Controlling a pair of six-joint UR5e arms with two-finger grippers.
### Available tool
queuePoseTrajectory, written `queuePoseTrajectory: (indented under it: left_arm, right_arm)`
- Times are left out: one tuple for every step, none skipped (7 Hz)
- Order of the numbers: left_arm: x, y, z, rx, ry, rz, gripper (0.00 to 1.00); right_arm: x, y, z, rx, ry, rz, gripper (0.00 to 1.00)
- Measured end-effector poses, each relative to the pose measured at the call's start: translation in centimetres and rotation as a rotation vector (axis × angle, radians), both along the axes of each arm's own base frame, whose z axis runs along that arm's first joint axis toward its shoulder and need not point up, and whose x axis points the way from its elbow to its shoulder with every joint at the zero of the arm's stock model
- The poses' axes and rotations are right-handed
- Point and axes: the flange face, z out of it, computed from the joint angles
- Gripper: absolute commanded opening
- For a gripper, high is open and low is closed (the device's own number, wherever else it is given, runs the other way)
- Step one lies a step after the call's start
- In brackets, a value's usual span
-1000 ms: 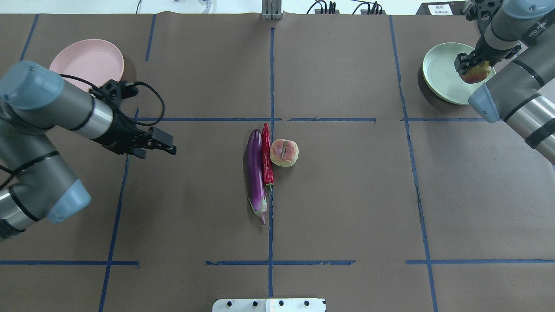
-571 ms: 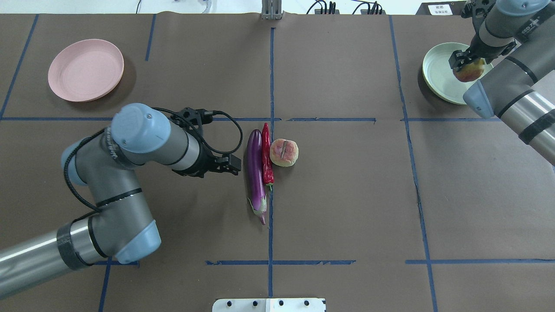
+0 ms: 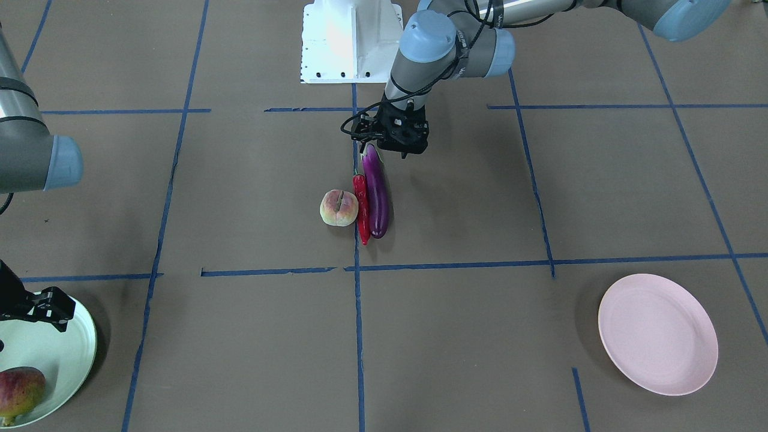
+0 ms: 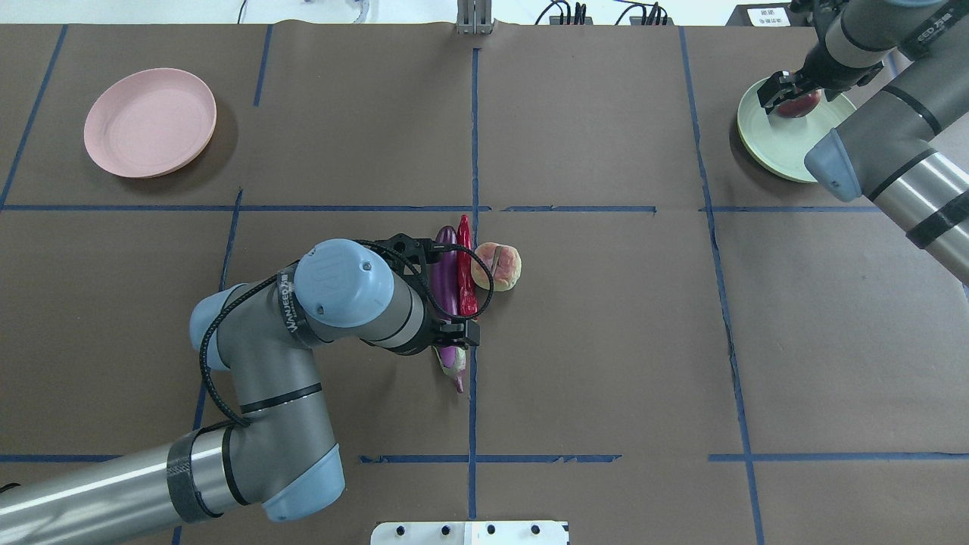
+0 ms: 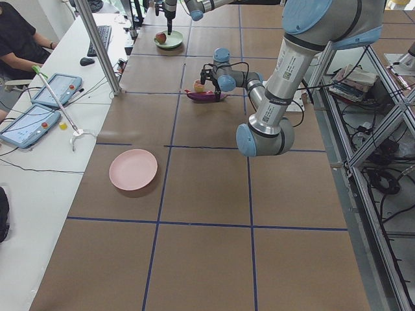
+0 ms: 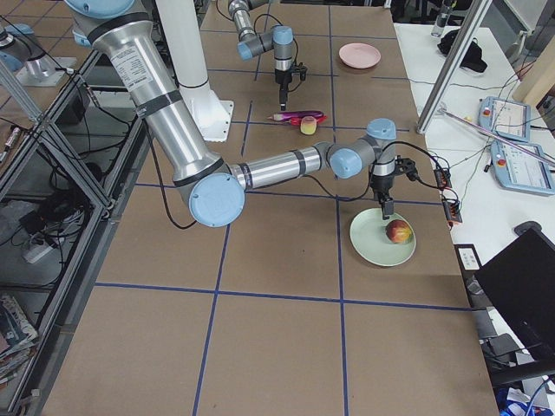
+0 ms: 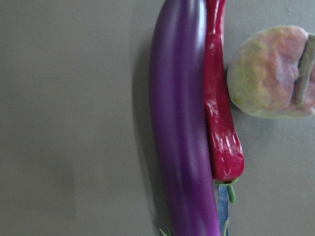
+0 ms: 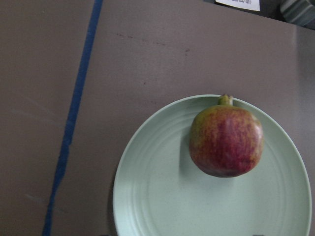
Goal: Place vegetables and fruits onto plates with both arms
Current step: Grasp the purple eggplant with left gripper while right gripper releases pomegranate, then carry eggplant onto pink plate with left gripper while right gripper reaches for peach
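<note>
Beneath the left gripper (image 3: 395, 146), whose jaws are held apart, the stem end of a long glossy purple eggplant (image 3: 378, 192) is seen, flat on the brown paper-covered table (image 4: 606, 341). Beyond the jaws, a slim shiny red chili pepper (image 3: 362, 207) is pressed along the eggplant, and a pale pink-cream grooved round fruit (image 3: 339, 208) touches the chili. Under the right gripper (image 4: 789, 92) – jaws apart, nothing held – a round yellow-green and red crowned fruit (image 8: 225, 141) is set on the pale green shallow plate (image 8: 162, 196). Well away from both jaws, a pale pink plate (image 4: 150, 121) is seen.

Purple eggplant (image 3: 377, 192), red chili (image 3: 361, 207), grooved pink fruit (image 3: 339, 207) side by side mid-table; crowned fruit (image 3: 20, 387) on green plate (image 3: 66, 354)
</note>
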Motion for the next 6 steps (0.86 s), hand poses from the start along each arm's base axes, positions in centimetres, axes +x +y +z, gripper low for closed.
queuePoseTrajectory:
  left_arm:
    - [1.6,-0.1,-0.3,0.003,-0.021,-0.005,0.31]
    - [2.9,-0.5,-0.6,-0.003,-0.035,-0.014,0.00]
    - [3.5,-0.8,-0.4,-0.017,-0.046,-0.025,0.00]
    - [3.5,-1.0,0.3,-0.028,-0.060,-0.032,0.00]
    - [3.0,-1.5,1.1,-0.037,-0.077,-0.044,0.00]
    - [0.8,-3.0,1.2,-0.045,-0.089,-0.075,0.00]
  right_arm:
    - [0.0,0.5,-1.4,-0.007,-0.040,0.015,1.00]
    - [0.1,1.3,-2.5,-0.010,-0.075,0.021,1.00]
    - [0.3,2.0,-3.0,-0.013,-0.099,0.018,1.00]
    - [0.4,2.5,-3.3,-0.013,-0.110,0.016,1.00]
    - [0.4,2.7,-3.6,-0.012,-0.116,0.017,1.00]
    - [0.2,3.2,-4.5,-0.017,-0.136,0.028,1.00]
